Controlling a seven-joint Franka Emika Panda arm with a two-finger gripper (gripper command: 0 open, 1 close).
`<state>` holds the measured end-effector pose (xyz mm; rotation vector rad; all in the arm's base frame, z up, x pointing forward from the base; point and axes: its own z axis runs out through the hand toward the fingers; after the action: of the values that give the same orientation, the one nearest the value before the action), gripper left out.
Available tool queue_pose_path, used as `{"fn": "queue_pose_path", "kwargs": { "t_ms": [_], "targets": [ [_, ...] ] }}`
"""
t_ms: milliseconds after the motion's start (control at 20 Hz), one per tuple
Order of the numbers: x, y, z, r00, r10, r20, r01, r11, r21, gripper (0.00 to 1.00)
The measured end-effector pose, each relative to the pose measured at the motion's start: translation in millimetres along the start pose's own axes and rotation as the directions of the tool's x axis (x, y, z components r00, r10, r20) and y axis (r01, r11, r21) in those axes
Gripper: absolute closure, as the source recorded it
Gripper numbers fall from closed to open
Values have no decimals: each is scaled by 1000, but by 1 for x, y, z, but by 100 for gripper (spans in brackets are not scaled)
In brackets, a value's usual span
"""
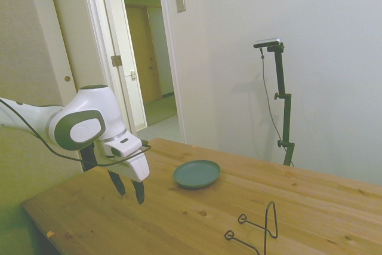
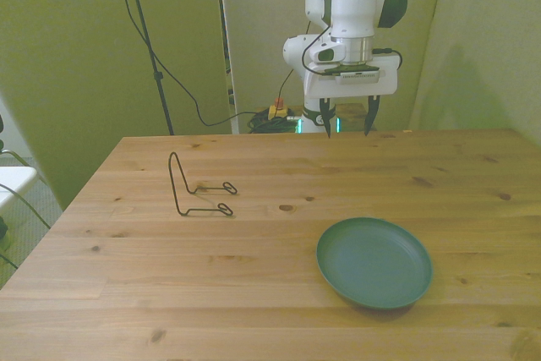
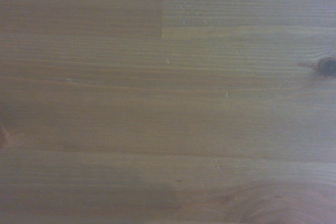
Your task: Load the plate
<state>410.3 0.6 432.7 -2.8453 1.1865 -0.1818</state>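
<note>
The teal plate (image 1: 197, 173) (image 2: 374, 261) lies flat on the wooden table, empty, toward the front view's right. My gripper (image 1: 129, 190) (image 2: 347, 127) hangs above the table's far edge, well apart from the plate, open with nothing between its dark fingers. A thin black wire rack (image 1: 258, 226) (image 2: 196, 189) stands on the table toward the front view's left, apart from both the plate and the gripper. The wrist view holds only bare wood grain.
The wooden table (image 2: 254, 293) (image 1: 179, 225) spreads wide around the plate and rack. A wall and an open doorway (image 1: 149, 58) lie behind the table in the side view. Cables (image 2: 270, 114) sit on a raised surface beyond the table's far edge.
</note>
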Motion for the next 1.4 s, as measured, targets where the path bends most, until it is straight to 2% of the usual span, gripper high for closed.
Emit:
{"fn": "queue_pose_path", "kwargs": {
  "t_ms": [200,350,700,1000,1400],
  "targets": [
    [5,-3,-2,999,39,-1,-39,999,12,0],
    [25,-11,-6,998,69,-13,-69,997,24,0],
    [103,-39,-18,986,151,-71,-148,988,44,0],
    [163,-59,-24,977,190,-100,-186,981,50,0],
    [190,-67,-11,965,235,-121,-230,972,54,0]
  ]
}}
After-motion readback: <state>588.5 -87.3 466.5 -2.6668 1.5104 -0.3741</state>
